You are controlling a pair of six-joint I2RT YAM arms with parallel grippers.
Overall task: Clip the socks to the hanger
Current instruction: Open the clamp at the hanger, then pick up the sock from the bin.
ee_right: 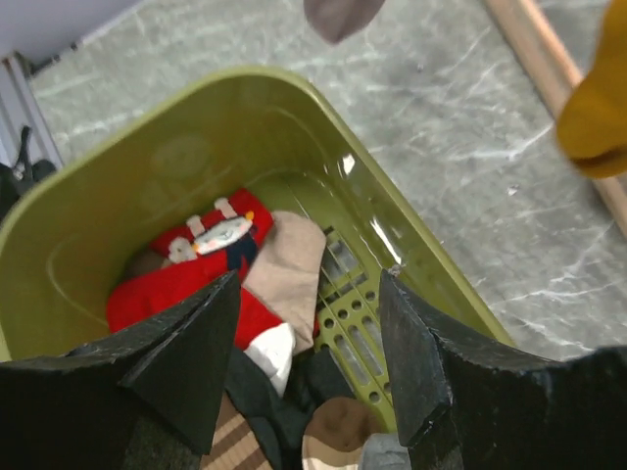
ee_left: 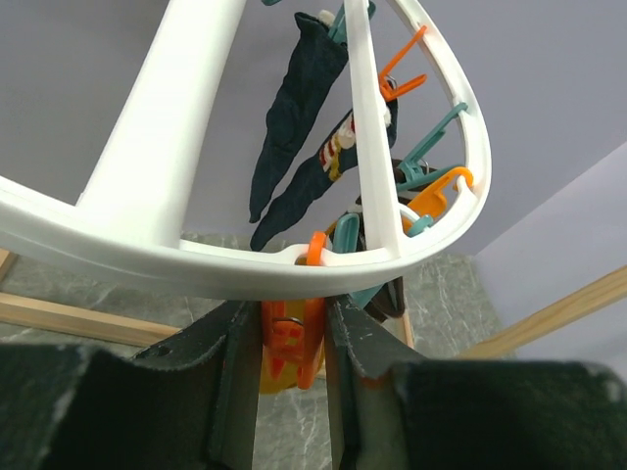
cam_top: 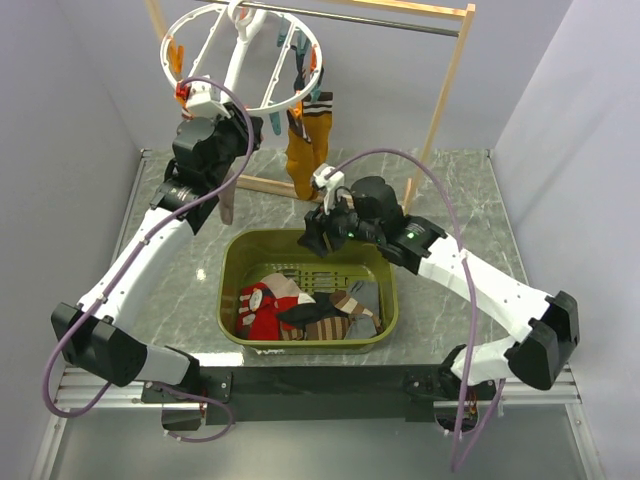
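Your left jaws are raised at the hanger (cam_top: 240, 65), which hangs tilted beyond the far-left corner of the olive basket (cam_top: 230, 275), hooked on the metal rod (cam_top: 380, 20) of the wooden rack (cam_top: 447, 90). They are clenched on an orange clip (ee_left: 291, 343) dangling under the ring's near rim. In the left wrist view the clip fills the gap between them and is pressed from both sides.

Your right jaws are released and spread wide. They hover over the basket's far rim, pointing down into it and gripping nothing.

The basket sits on the grey marbled surface (cam_top: 470, 200), and several socks lie heaped inside it:
- A red sock (cam_top: 260, 305) with white marks lies toward the basket's left wall.
- A beige sock (ee_right: 289, 259) lies touching the red one.
- A brown-tan striped sock (cam_top: 325, 325) lies at the basket's near side, with a dark sock (cam_top: 300, 315) partly over it.

Other socks hang beyond the basket:
- A mustard sock (cam_top: 305, 150) hangs from the hanger's right side, beyond the basket's far rim.
- Two dark navy socks (ee_left: 294, 98) hang from the hanger's far rim, among teal clips (ee_left: 431, 137) and more orange ones. You can see them in the left wrist view.
- A grey-taupe sock (cam_top: 227, 205) hangs beyond the basket's far-left corner, partly hidden by your left arm. You cannot tell which clip holds it.
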